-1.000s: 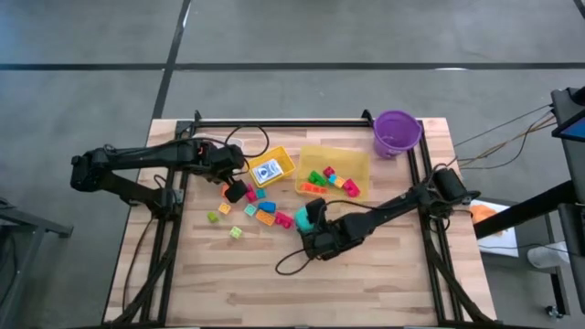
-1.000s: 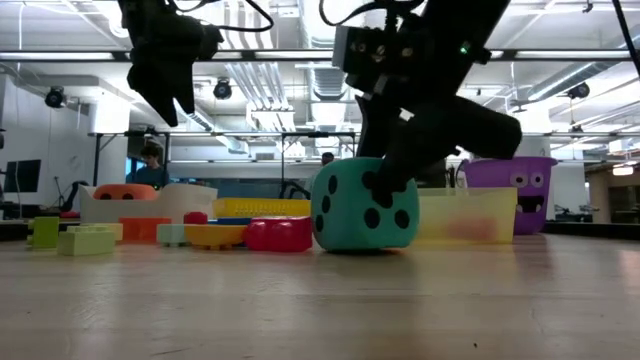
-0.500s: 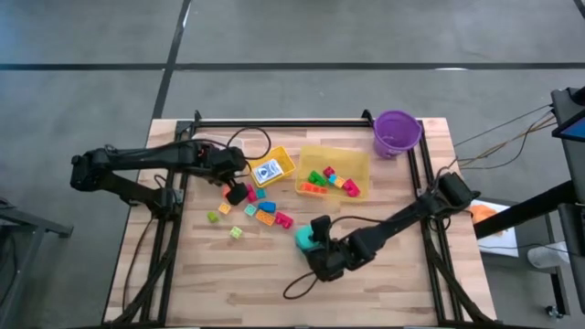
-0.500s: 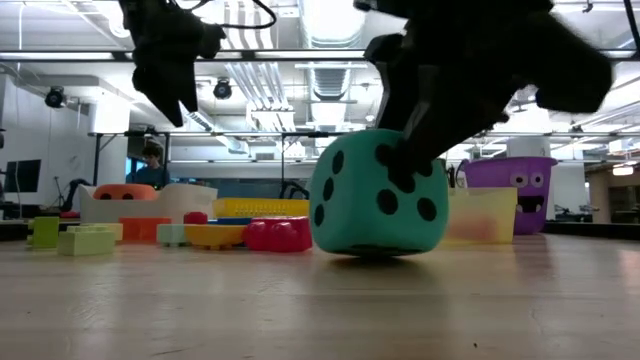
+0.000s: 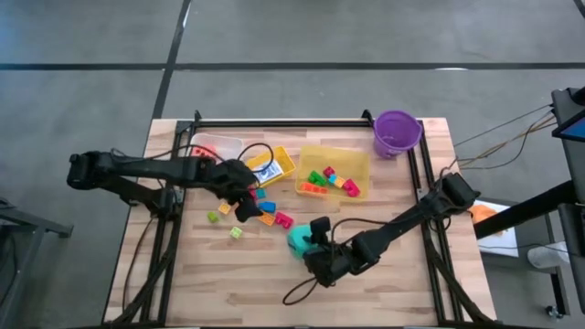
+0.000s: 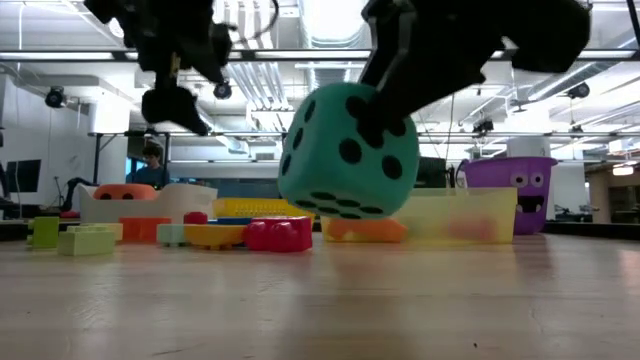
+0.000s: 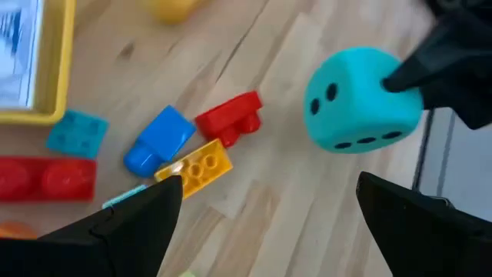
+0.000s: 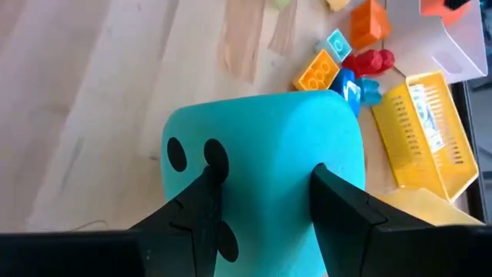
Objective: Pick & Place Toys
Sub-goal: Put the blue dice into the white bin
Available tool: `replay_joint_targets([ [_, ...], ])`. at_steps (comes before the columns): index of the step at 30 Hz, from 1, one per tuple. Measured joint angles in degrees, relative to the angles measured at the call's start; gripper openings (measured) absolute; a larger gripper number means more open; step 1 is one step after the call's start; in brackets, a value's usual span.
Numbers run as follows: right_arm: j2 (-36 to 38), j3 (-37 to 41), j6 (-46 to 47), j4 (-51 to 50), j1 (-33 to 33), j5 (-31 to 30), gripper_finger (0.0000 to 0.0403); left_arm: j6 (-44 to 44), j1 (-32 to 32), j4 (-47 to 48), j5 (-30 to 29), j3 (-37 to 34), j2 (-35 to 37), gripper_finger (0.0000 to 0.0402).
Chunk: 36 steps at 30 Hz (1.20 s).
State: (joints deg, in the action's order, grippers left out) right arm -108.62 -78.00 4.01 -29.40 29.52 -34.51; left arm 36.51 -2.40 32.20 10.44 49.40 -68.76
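A teal die with dark dots (image 6: 350,150) hangs clear of the wooden table (image 5: 384,283), with my right gripper (image 5: 309,239) shut on it near the table's middle. My left gripper (image 5: 247,210) stands open above the loose bricks, its fingers pointing slantwise down. Under it on the table lie a red brick (image 7: 231,119), a blue one (image 7: 161,138) and a yellow-orange one (image 7: 196,165). More bricks (image 5: 222,219), green among them, are strewn to the left. A blue-white card box (image 5: 266,170) lies in a small yellow bin. My right gripper pinches the teal die between its two fingers (image 8: 201,206), which lie on two opposite faces (image 8: 231,154). The fingers come slanting down from the table's right side. The die is lifted clear of the table and tilted, one corner lowest.
A clear yellowish bin (image 5: 358,157) holding several bricks stands at the far middle, and a purple bucket (image 5: 397,132) at the far right corner. A clear bin (image 5: 219,143) with something orange in it stands at the far left. The near half of the table is bare wood.
My right gripper has drawn the teal die toward the table's near edge and lifted it off the wood; the die has tipped over. My left gripper has come down and toward the near right, over the bricks, tipping its fingers downward and uncovering the clear bin.
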Motion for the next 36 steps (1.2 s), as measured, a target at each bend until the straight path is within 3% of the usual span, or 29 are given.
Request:
replay_joint_targets([
  [9, 1.4, -2.4, 6.2, 0.5, 1.6, -6.1, 0.0146, -7.8, 9.6, -6.7, -10.8, -0.4, 6.7, 0.0387],
  [19, 6.9, -2.4, 6.5, 6.5, 2.5, -6.2, 0.0146, -14.7, 23.8, -27.3, -15.8, -8.7, 10.3, 0.0387],
  [23, 8.9, -2.4, 4.6, 10.8, 3.0, -5.1, 0.0145, -18.5, 28.3, -32.8, -20.9, -10.4, 10.0, 0.0387],
  [27, 9.7, -2.4, 0.5, 16.8, 3.3, -3.1, 0.0139, -18.6, 28.9, -33.1, -24.4, -10.4, 10.0, 0.0388],
  [36, 9.6, -2.4, -5.7, 20.1, 2.9, -2.9, 0.0125, -9.4, 28.7, -37.7, -24.1, -10.3, 7.6, 0.0388],
])
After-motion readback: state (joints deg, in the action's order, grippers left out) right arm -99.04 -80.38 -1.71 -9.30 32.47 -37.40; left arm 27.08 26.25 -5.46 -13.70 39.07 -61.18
